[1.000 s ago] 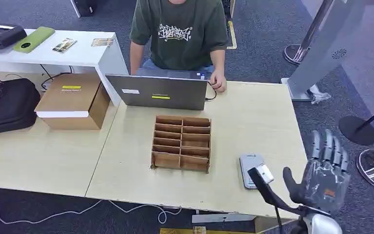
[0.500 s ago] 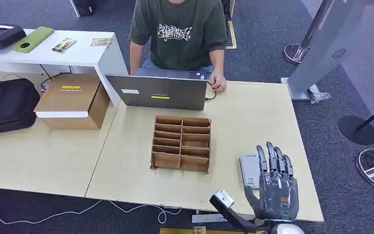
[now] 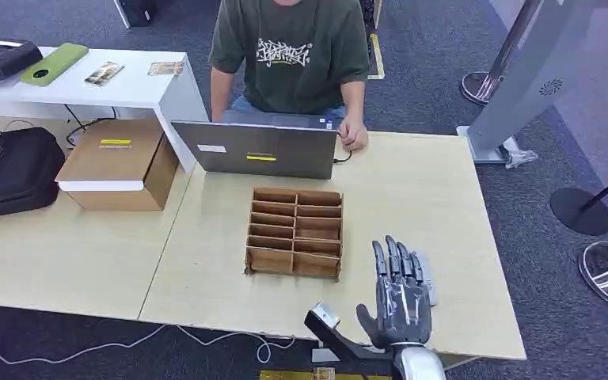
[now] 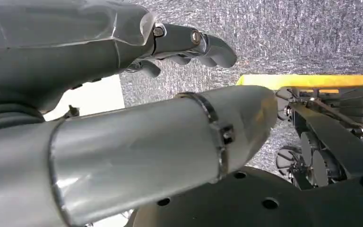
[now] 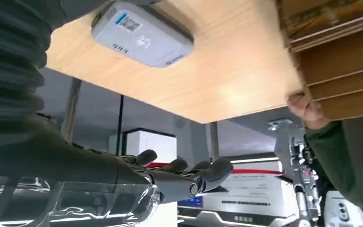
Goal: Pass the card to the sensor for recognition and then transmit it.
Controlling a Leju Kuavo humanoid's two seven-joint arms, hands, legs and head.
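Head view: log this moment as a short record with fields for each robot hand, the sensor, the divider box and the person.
right robot hand: fingers spread and extended, holding nothing, raised over the sensor near the table's front edge
left robot hand: hanging by the floor, fingers curled, nothing in it
sensor: grey, flat on the table, partly hidden by the right robot hand
divider box: cardboard, on the table, left of the sensor
person: behind the laptop, one hand at its corner
card: two on the white table at the back left
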